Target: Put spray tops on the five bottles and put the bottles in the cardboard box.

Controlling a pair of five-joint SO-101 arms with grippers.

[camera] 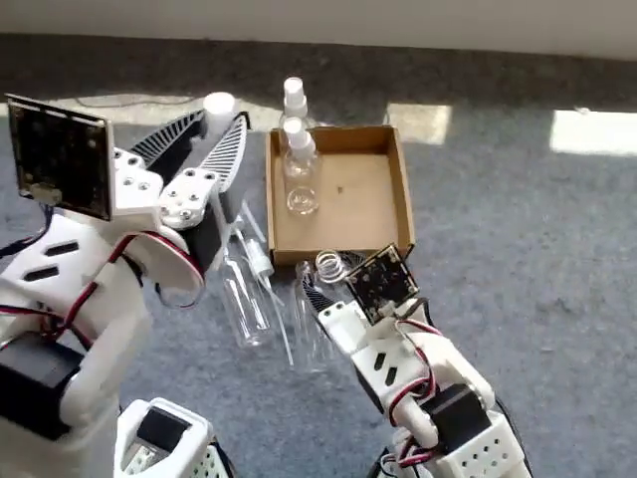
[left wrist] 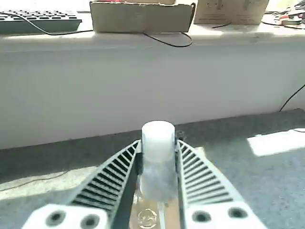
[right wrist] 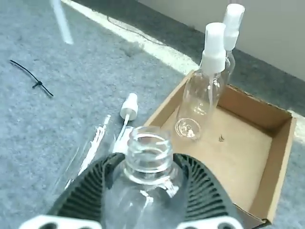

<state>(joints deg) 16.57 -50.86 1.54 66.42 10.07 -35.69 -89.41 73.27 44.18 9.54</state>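
High and right-wrist views share the box (camera: 363, 204) (right wrist: 238, 138).

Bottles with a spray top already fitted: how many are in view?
2. The near bottle stands inside the cardboard box by its far corner; the far bottle is right behind it, base hidden. The open bottle in the right claw has no top.

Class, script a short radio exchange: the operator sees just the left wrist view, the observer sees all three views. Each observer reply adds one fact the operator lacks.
Operator: My left gripper holds a spray top. Where is an open bottle?
Observer: The right gripper is shut on an uncapped bottle by the cardboard box's near wall.
Operator: Any bottles finished?
Observer: One capped bottle stands in the box's far corner, with another capped bottle right behind it.
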